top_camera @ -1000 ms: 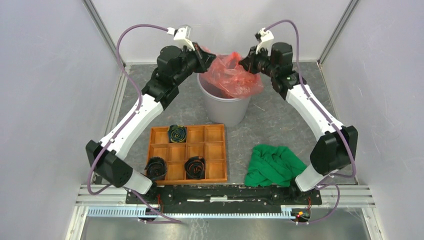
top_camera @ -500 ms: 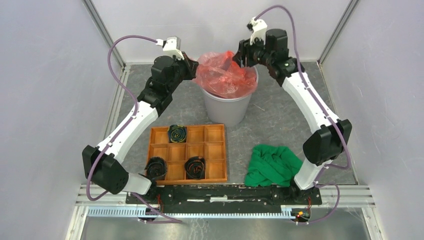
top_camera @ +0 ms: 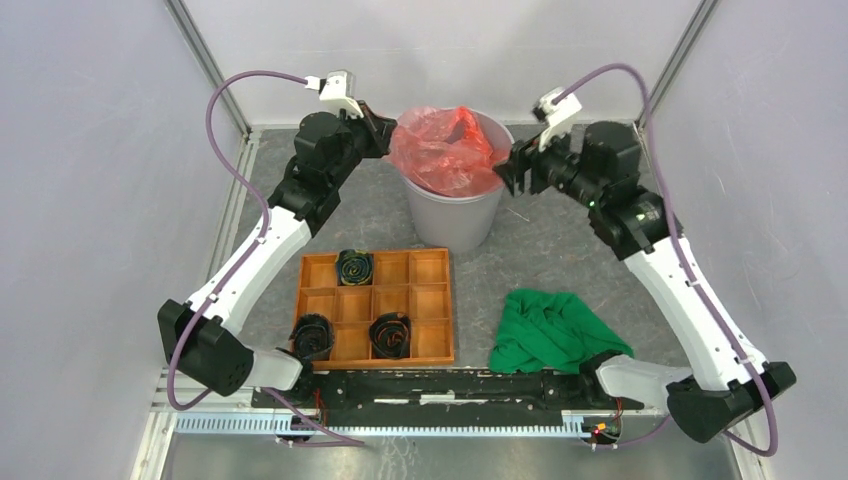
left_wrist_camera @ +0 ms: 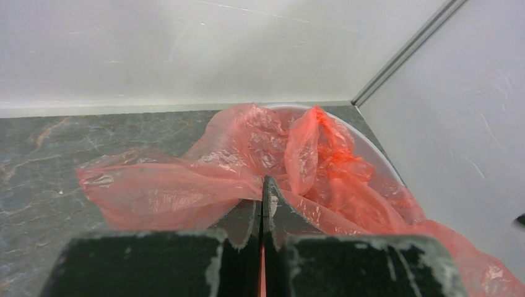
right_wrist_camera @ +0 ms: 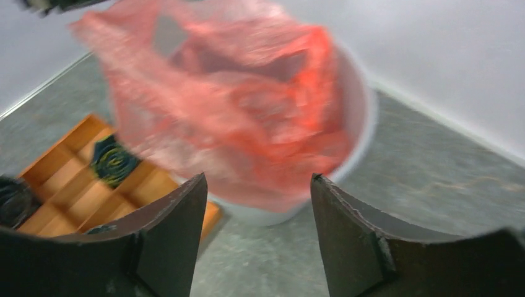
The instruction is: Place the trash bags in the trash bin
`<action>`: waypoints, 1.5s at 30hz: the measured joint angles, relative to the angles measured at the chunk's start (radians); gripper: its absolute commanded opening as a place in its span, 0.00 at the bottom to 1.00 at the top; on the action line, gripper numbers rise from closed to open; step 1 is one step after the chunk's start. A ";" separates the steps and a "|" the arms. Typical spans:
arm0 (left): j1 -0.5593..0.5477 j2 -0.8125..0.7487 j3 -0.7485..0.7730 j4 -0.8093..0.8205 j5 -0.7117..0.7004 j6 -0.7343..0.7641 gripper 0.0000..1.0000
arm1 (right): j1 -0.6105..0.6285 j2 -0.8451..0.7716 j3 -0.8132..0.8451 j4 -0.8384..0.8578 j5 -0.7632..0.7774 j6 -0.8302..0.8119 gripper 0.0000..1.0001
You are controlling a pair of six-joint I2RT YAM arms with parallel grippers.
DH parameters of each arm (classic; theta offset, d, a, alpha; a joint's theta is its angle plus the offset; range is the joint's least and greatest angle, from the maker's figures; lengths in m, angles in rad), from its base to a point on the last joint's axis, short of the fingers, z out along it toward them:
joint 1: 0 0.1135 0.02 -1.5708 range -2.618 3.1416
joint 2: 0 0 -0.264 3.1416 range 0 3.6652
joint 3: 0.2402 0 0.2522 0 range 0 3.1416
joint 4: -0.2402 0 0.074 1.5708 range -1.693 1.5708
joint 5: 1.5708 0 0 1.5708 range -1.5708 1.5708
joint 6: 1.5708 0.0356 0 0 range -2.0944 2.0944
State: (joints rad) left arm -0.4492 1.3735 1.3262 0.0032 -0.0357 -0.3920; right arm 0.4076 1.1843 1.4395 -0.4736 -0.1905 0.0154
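My left gripper (left_wrist_camera: pixel 263 185) is clamped on the trash bag (top_camera: pixel 445 150). Its two fingers are pressed together, with a pleat of the thin red film pinched between them just outside the left rim of the trash bin (top_camera: pixel 450 218). From that pinch the film fans out over the rim. Most of the bag is bunched in the mouth of the grey bin and heaps up above its edge, and one loose flap spreads out over the table (left_wrist_camera: pixel 37 167) on my left side. My right gripper (right_wrist_camera: pixel 259 182) has its fingers spread apart with nothing between them. It hangs just off the bin's right side, pointing at the bag but not touching it. That wrist's view is blurred, so I cannot say how far the film laps over the rim there. The bin stands upright on the table at the back. Nearer to my bases, an orange compartment tray (top_camera: pixel 432 300) holds three dark rolls (top_camera: pixel 354 267), and a crumpled green cloth (top_camera: pixel 545 330) lies to its right.
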 measured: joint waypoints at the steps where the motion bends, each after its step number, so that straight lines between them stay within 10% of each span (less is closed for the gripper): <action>1: 0.000 0.000 0.000 0.000 0.005 -0.004 0.02 | 0.025 -0.013 -0.025 0.007 -0.012 0.004 0.62; 15: 0.000 -0.009 -0.001 0.015 0.125 -0.088 0.02 | 0.185 0.381 -0.057 0.232 0.084 0.094 0.40; 30: 0.000 -0.052 -0.179 0.034 0.234 -0.158 0.02 | 0.200 0.535 0.002 0.243 0.008 0.180 0.75; 45: 0.000 -0.224 -0.202 -0.009 0.182 -0.167 0.02 | 0.181 0.103 -0.044 0.151 0.211 0.083 0.98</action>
State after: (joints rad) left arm -0.4492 1.1496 1.1244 -0.0059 0.1463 -0.5594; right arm 0.5888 1.2873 1.3956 -0.3229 0.0200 0.0982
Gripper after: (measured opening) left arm 0.026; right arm 0.976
